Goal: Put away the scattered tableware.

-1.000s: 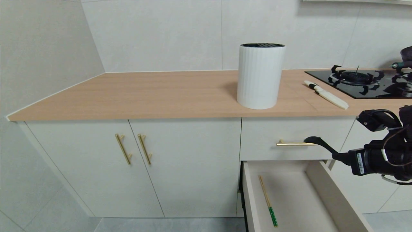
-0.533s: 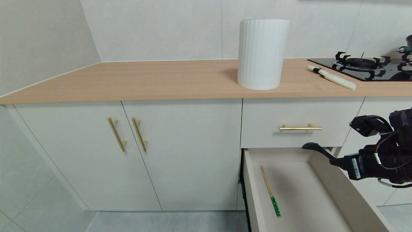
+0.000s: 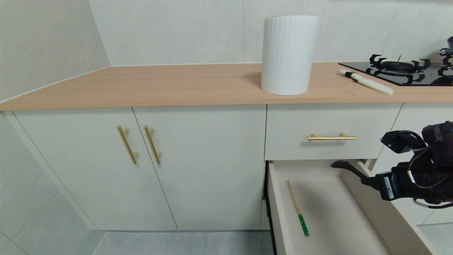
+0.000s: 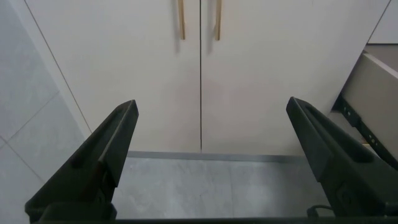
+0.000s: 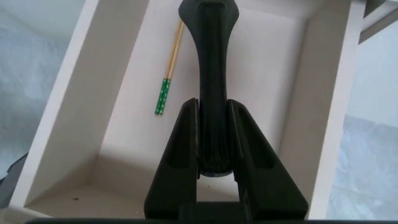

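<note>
Two grippers show here, and we take the right one first: the right gripper (image 3: 374,180) has its fingers closed tight on the handle of a black utensil (image 3: 345,167), whose broader end points toward the back of the open drawer (image 3: 275,209). In the right wrist view the utensil (image 5: 210,56) hangs over the drawer's interior, beside a pair of chopsticks (image 5: 169,68) with green ends. We see those chopsticks (image 3: 297,209) lying flat on the drawer floor, close to its left wall and well apart from the utensil. The left gripper (image 4: 210,109) is spread wide with nothing between its fingers, facing the cabinet doors (image 4: 200,74) and the floor. Above the open drawer sits a closed drawer with a brass handle (image 3: 331,137). On the countertop (image 3: 159,85) stand a white ribbed canister (image 3: 287,55) and, near the hob (image 3: 396,72), a pale knife (image 3: 366,82).
</note>
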`<state>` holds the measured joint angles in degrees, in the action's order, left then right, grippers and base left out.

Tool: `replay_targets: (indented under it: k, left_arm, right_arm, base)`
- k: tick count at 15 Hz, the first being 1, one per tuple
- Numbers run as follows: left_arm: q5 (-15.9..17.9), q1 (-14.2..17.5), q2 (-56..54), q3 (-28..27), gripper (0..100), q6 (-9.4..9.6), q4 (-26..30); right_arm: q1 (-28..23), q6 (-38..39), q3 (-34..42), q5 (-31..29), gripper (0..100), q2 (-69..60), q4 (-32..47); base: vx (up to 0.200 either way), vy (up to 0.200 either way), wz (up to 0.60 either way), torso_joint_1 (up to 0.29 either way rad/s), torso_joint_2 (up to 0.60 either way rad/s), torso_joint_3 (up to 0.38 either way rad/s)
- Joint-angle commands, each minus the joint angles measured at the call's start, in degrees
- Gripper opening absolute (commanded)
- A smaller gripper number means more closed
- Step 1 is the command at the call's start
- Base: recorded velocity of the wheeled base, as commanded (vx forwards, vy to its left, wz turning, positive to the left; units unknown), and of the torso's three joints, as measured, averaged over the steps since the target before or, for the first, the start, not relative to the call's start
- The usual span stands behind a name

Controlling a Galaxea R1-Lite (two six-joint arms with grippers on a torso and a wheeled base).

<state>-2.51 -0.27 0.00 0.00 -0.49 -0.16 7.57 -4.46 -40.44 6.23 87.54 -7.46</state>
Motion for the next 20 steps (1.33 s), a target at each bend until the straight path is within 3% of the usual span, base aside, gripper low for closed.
replay_targets:
  k: [1, 8, 10, 15, 20]
  left_arm:
    - [0.0, 0.0, 0.0, 0.0, 100, -0.04, 0.0]
    - [0.0, 0.0, 0.0, 0.0, 100, -0.04, 0.0]
    - [0.0, 0.0, 0.0, 0.0, 100, -0.04, 0.0]
    - [0.0, 0.0, 0.0, 0.0, 100, -0.04, 0.0]
    - [0.0, 0.0, 0.0, 0.0, 100, -0.04, 0.0]
  right_arm:
    - [0.1, 0.0, -0.1, 0.0, 0, 1.2, 0.0]
    - [0.2, 1.4, -1.5, -3.7, 0, 24.8, -9.5]
    - [0.5, 3.5, -1.8, -4.5, 0, 32.8, -16.5]
    - [0.5, 4.3, -1.5, -5.8, 0, 41.4, -25.8]
    - [0.6, 4.3, -1.8, -7.4, 0, 44.6, -28.2]
  base:
    - [0.0, 0.0, 0.0, 0.0, 0.0, 0.0]
    - [0.0, 0.0, 0.0, 0.0, 0.0, 0.0]
    - [0.0, 0.0, 0.0, 0.0, 0.0, 0.0]
    - [0.0, 0.0, 0.0, 0.0, 0.0, 0.0]
    - [0.0, 0.0, 0.0, 0.0, 0.0, 0.0]
